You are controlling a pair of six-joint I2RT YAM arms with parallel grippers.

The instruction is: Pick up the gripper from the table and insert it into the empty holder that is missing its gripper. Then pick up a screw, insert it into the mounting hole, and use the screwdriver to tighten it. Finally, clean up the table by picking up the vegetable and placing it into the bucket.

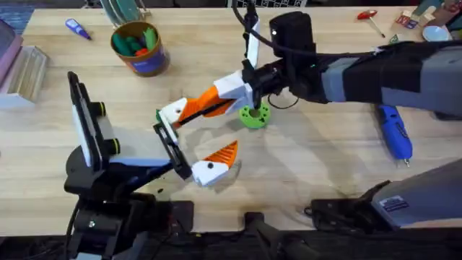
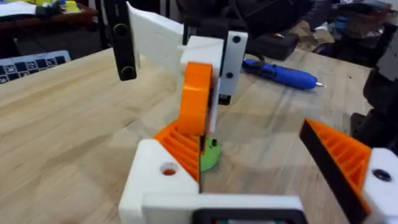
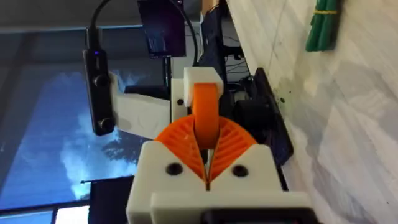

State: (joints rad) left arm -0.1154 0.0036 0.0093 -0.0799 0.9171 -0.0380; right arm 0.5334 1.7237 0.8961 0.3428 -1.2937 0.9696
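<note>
My right gripper (image 1: 232, 92) reaches in from the right, shut on the orange ribbed gripper (image 1: 204, 103). The piece's far end sits at the white holder (image 1: 172, 113) on the far finger of my left gripper (image 1: 193, 141), which is open. In the left wrist view the gripper (image 2: 195, 99) stands up from the holder (image 2: 158, 177). The right wrist view shows my orange pads (image 3: 186, 144) clamped on the gripper (image 3: 205, 112). The blue screwdriver (image 1: 395, 131) lies at the right. A dark-green vegetable (image 3: 323, 25) lies on the table. The bucket (image 1: 139, 47) stands at the back left.
A bright green holed disc (image 1: 254, 115) sits just under the right gripper. A red-handled tool (image 1: 369, 16) lies at the back right, and a small purple pen-like tool (image 1: 77, 29) at the back left. The left finger nearer the front edge carries its own orange pad (image 1: 222, 153).
</note>
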